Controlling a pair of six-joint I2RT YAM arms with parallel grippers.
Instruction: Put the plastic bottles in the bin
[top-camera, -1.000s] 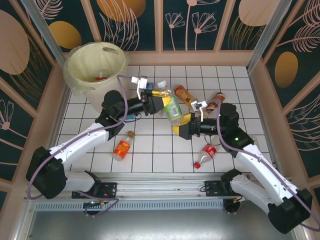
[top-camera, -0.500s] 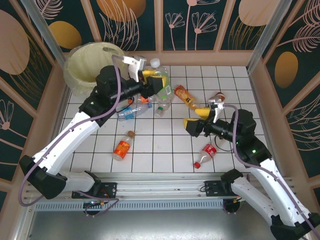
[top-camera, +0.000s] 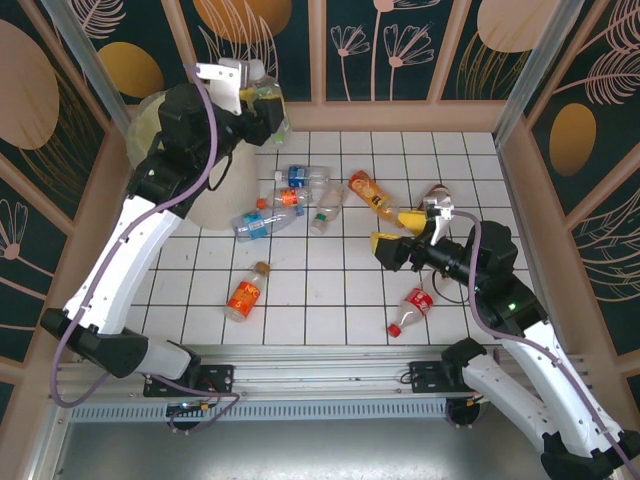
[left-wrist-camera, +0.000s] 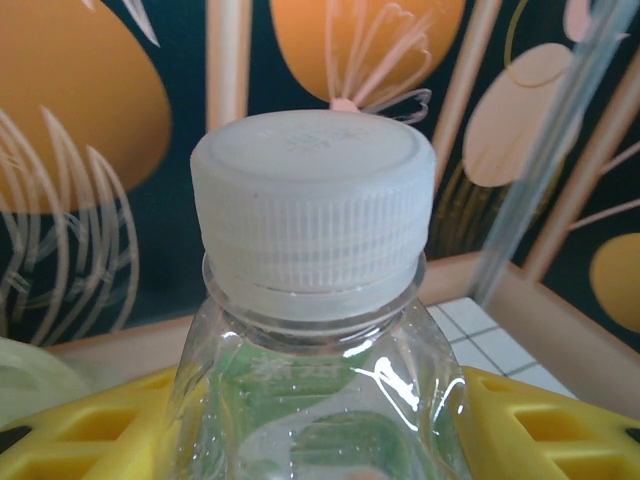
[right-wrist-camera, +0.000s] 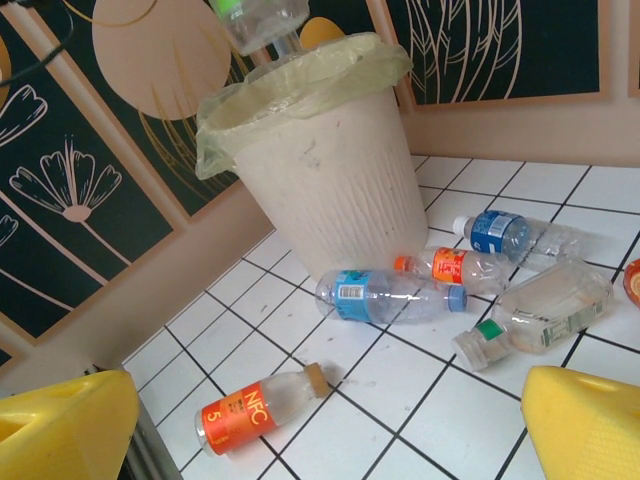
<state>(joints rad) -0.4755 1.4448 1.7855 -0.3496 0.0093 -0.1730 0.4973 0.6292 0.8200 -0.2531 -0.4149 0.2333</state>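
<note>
Aloft, left gripper (top-camera: 268, 108) clasps a clear bottle (left-wrist-camera: 315, 300) near the bin (right-wrist-camera: 330, 170); right gripper (top-camera: 396, 230) released.

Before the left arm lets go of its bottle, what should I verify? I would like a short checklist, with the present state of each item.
1. The held bottle sits between the yellow fingers of the left gripper: ok.
2. The held bottle is fully over the opening of the bin: cannot tell. The right wrist view shows it above the rim, but the top view puts it near the bin's right edge.
3. The bin stands upright and its bag is open at the rim: ok.
4. The right gripper is open, empty and well away from the bin: ok.
</note>
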